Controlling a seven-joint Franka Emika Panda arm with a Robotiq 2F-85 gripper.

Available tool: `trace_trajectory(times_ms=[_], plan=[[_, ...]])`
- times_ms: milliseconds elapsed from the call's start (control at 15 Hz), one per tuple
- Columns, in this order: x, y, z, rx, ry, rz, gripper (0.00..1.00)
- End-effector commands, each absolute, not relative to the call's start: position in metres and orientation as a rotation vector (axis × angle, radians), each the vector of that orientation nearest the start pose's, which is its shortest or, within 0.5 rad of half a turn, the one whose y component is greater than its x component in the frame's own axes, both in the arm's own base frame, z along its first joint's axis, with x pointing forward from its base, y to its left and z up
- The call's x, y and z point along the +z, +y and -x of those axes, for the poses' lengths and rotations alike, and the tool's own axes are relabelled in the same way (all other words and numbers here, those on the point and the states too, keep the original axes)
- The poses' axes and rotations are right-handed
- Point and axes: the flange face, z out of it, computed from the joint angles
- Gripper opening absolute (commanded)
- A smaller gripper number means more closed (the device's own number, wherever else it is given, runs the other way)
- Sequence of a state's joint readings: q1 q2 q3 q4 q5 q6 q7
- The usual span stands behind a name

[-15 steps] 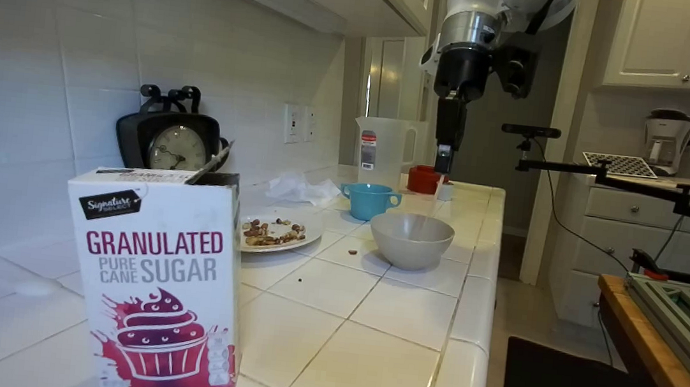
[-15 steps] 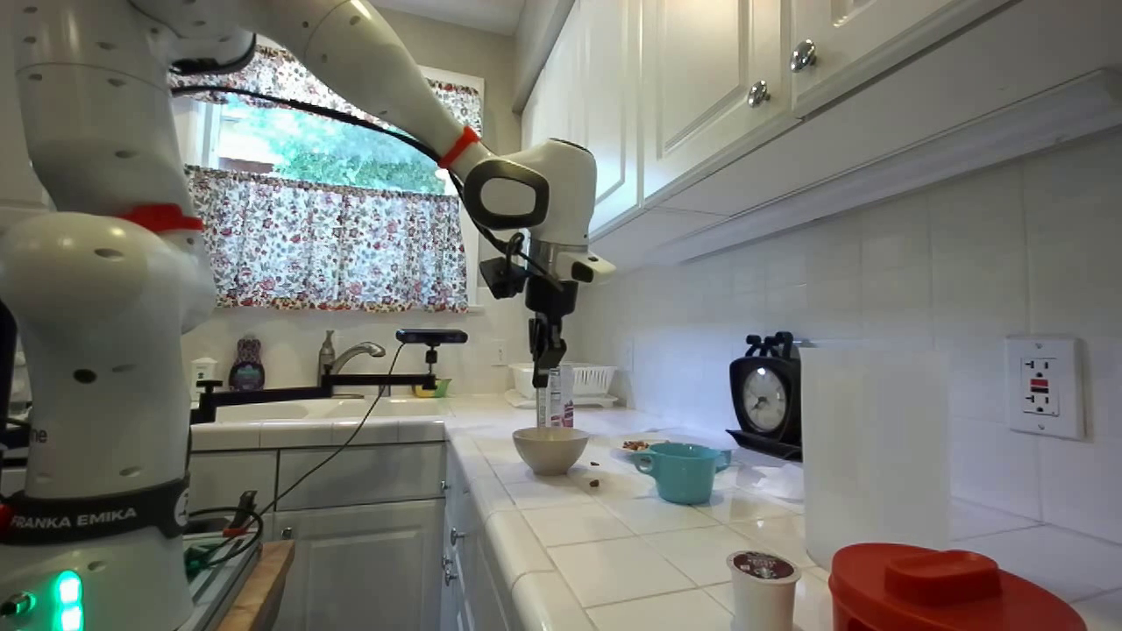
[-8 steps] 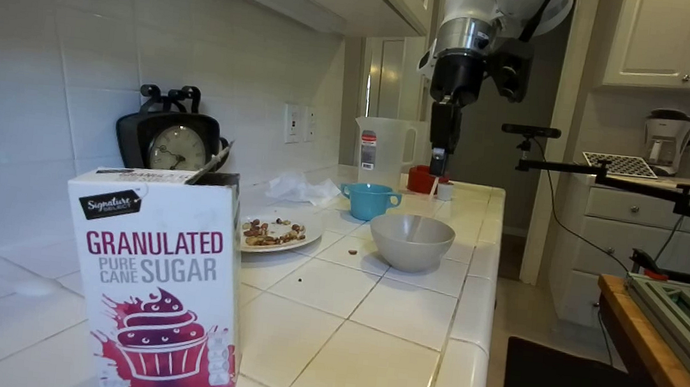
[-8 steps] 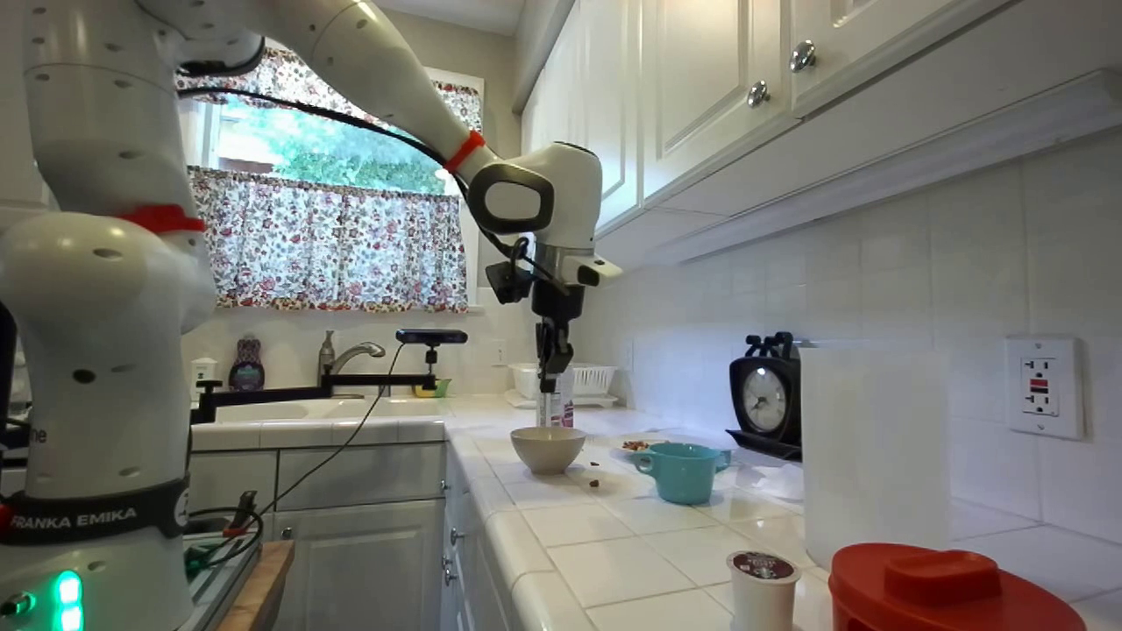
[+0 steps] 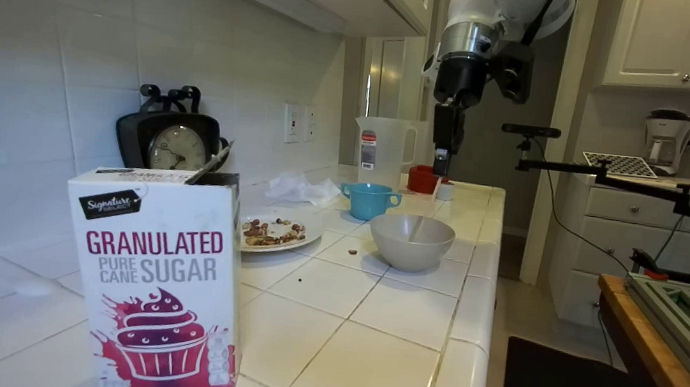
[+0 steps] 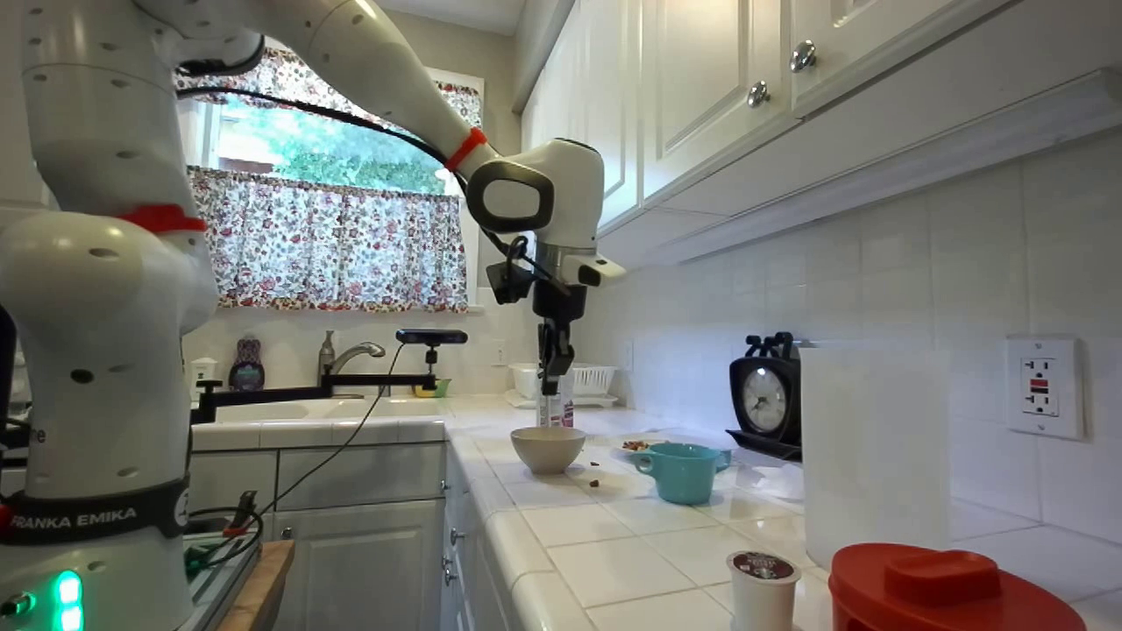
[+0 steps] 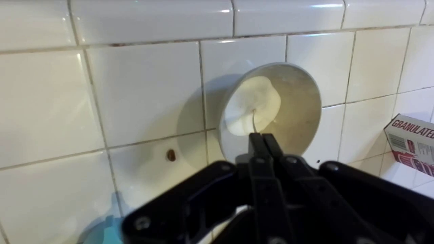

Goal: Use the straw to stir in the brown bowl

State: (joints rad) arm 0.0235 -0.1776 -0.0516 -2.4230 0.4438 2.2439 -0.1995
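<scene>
The thin pale straw (image 7: 254, 121) hangs from between my fingertips, and its lower end is in the pale grey-beige bowl (image 5: 409, 251). It also shows below the fingers in an exterior view (image 5: 436, 187). My gripper (image 7: 261, 136) is nearly closed, shut on the straw, above the bowl in both exterior views (image 5: 441, 165) (image 6: 550, 386). In the wrist view the bowl (image 7: 301, 112) holds a white pool (image 7: 264, 96) of what looks like liquid, and the straw's end is in it. No reddish-brown bowl shows; the brown bowl is this pale grey-beige one.
A light blue cup (image 5: 371, 201) and a plate of nuts (image 5: 312, 241) stand near the bowl. A sugar box (image 5: 156, 282), a clear pitcher (image 5: 388, 153), a red-lidded container (image 6: 947, 583) and a small white pod (image 6: 763, 596) stand on the counter. Cabinets (image 6: 701, 96) hang above.
My gripper and the straw have shifted slightly over the bowl, to one side and then a little back. The bowl moved very slightly early on. The straw stays held.
</scene>
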Motion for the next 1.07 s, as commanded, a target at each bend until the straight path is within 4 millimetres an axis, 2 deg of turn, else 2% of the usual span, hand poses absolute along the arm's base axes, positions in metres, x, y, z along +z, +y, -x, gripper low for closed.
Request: trace_trajectory(times_ms=[0,400,1000], plan=[[0.383,0.005,-0.454,-0.061,0.098,2.775,0.01],[0.388,0.014,-0.460,-0.072,0.081,2.779,0.01],[0.388,-0.004,-0.464,-0.101,0.141,2.788,0.01]])
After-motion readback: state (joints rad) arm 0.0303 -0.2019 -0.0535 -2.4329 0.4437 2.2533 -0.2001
